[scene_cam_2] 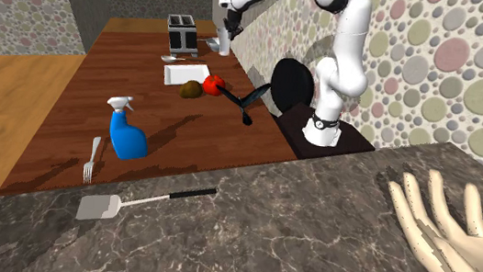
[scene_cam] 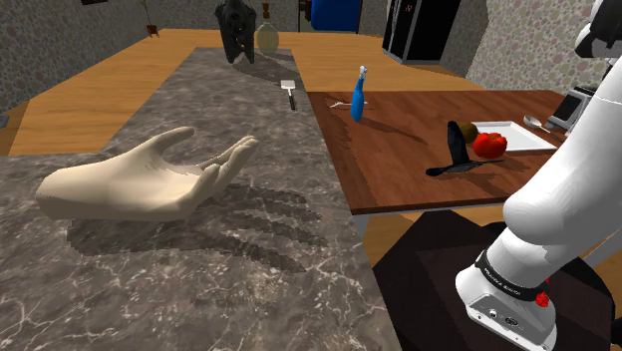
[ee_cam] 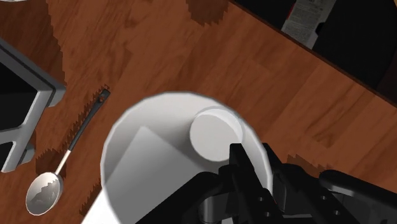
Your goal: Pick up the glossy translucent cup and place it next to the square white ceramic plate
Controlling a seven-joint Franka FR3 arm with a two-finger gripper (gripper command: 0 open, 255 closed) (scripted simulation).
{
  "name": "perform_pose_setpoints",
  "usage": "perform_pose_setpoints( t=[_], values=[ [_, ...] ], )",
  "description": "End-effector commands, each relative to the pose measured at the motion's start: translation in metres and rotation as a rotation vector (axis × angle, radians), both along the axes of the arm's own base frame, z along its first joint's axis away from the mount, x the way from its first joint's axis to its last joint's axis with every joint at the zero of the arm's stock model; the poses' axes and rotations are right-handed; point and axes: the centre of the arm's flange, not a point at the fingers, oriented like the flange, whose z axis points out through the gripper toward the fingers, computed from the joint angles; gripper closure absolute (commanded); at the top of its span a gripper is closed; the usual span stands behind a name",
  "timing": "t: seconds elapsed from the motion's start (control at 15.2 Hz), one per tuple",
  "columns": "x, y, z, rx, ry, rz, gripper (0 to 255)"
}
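Note:
The cup (scene_cam_2: 224, 45) is pale grey-white and stands at the far end of the wooden table (scene_cam_2: 134, 82), right beside a toaster (scene_cam_2: 181, 30). From above, the cup (ee_cam: 159, 153) shows a wide open mouth and a round bottom. My gripper (ee_cam: 263, 168) is shut on the cup's rim, one finger inside the wall and one outside. In the second exterior view the gripper (scene_cam_2: 226, 32) comes down onto the cup from above. The square white plate (scene_cam_2: 181, 74) lies a short way nearer along the table, also visible as the plate (scene_cam: 518, 135). Whether the cup rests on the wood or hangs just above it, I cannot tell.
A spoon (ee_cam: 48, 191) lies between cup and toaster (ee_cam: 19, 108). By the plate sit a tomato (scene_cam_2: 215, 83), a brown fruit (scene_cam_2: 191, 89) and a black ladle (scene_cam_2: 245, 103). Further along are a blue spray bottle (scene_cam_2: 125, 132) and a fork (scene_cam_2: 90, 159). The marble counter (scene_cam: 199, 269) carries a spatula (scene_cam_2: 98, 206) and a hand sculpture (scene_cam: 150, 179).

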Motion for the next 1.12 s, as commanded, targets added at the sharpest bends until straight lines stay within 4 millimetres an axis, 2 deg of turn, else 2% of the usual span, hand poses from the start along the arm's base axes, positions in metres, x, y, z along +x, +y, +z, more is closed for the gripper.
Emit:
perform_pose_setpoints(
  t=[0.0, 1.06],
  values=[
    [0.0, 0.001, -0.011, -0.001, 0.0, 0.0, 255],
    [0.0, 0.001, -0.095, -0.001, 0.0, 0.0, 255]
  ],
)
